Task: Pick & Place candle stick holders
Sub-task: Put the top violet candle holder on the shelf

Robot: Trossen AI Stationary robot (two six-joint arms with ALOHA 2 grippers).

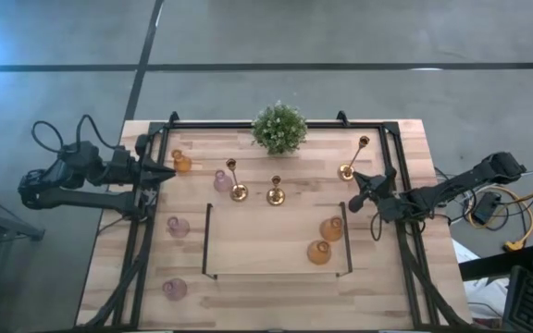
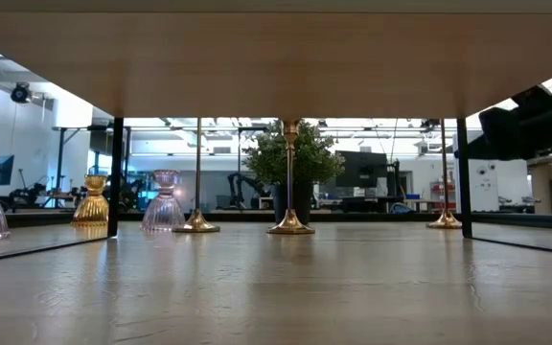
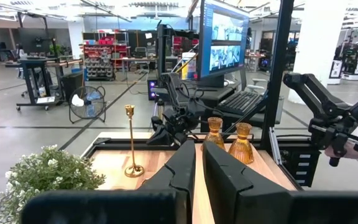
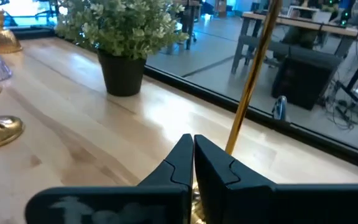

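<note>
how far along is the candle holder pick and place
Nothing looks moved yet. Three gold candlesticks and the pink and amber cups stand scattered over the table. Neither claw holds anything: the right claw, shut, is by the right-hand candlestick; the left claw is near an amber cup.

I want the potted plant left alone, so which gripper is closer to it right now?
Right. The right gripper sits past the plant's right side, beside a gold candlestick. The left gripper waits farther off, by the table's left edge.
</note>
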